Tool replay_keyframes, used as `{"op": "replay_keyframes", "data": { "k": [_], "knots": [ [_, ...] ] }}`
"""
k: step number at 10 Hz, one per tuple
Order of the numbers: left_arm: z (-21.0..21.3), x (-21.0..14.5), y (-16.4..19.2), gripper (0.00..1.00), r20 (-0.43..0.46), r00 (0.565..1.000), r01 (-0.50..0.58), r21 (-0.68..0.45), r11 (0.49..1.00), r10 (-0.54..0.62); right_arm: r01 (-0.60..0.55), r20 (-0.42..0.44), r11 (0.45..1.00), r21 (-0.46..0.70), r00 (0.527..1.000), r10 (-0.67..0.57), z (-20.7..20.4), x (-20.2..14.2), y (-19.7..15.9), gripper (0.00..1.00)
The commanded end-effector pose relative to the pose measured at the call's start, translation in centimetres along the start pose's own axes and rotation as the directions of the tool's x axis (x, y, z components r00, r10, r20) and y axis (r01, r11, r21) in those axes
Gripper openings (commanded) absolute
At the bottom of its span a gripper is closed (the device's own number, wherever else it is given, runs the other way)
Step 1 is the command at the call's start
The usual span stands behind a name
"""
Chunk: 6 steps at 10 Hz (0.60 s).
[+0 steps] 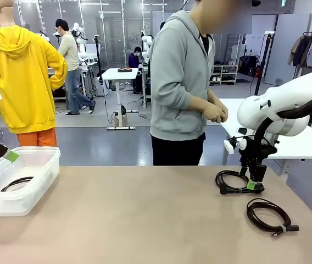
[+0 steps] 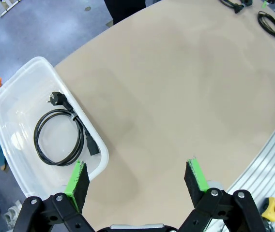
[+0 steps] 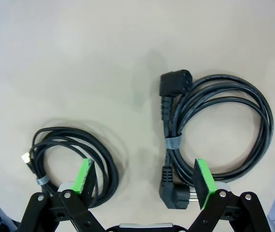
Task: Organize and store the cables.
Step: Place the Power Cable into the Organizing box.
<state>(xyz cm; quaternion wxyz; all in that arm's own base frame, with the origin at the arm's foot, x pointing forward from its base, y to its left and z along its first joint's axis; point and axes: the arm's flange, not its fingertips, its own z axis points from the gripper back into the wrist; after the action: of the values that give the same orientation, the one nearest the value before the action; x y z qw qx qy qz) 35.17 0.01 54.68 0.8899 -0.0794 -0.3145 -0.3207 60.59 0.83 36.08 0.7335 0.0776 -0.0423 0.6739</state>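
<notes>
A robot's right gripper (image 1: 253, 185) hangs low over a thick power cable (image 1: 234, 190) coiled on the tan table (image 1: 145, 220), seen from the front, while a thinner cable (image 1: 268, 203) lies coiled nearer the camera, just apart from it. Across the table a person (image 1: 180, 82) in a grey hoodie stands with hands (image 1: 215, 111) clasped together. At far left a clear plastic bin (image 1: 40, 176) holds a third cable (image 1: 17, 183), and one green-padded finger of the left gripper (image 1: 11, 156) pokes in above the bin's rim. From the left wrist, the left gripper (image 2: 137, 179) stands with its fingers (image 2: 79, 180) spread wide and nothing between them, poised above the table's (image 2: 176, 96) bare surface beside the bin (image 2: 26, 106); the third cable (image 2: 90, 144) rests in a tied loop on the bin's floor, both plugs showing. The other two cables (image 2: 270, 21) lie far off at the table's opposite end. From the right wrist, the right gripper (image 3: 145, 176) is likewise spread apart and grips nothing. One green pad overlaps the thinner cable (image 3: 79, 135); the other sits by the thick power cable (image 3: 174, 142), close to its round plug. Each coil is bound by a small tie, and the two lie side by side without touching.
</notes>
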Motion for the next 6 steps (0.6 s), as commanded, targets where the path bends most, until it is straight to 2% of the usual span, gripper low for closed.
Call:
{"op": "replay_keyframes", "data": {
  "k": [1, 4, 6],
  "knots": [
    [-0.1, 0.2, -0.2, 1.00, 0.003, 1.000, -0.013, 0.004, 1.000, 0.013, 0.011, -0.022, 0.999, -0.052, 1.000, -0.012, -0.7, 0.0, 0.5, 1.00],
    [-0.1, 0.2, -0.2, 1.00, 0.003, 1.000, -0.013, 0.004, 1.000, 0.013, 0.020, -0.039, 0.999, -0.040, 0.999, -0.021, -2.8, -0.5, 0.0, 1.00],
    [-0.1, 0.2, -0.2, 1.00, 0.003, 1.000, -0.013, 0.004, 1.000, 0.013, 0.017, -0.021, 0.998, -0.063, 1.000, -0.019, -4.4, -0.4, -0.3, 1.00]
  ]
}}
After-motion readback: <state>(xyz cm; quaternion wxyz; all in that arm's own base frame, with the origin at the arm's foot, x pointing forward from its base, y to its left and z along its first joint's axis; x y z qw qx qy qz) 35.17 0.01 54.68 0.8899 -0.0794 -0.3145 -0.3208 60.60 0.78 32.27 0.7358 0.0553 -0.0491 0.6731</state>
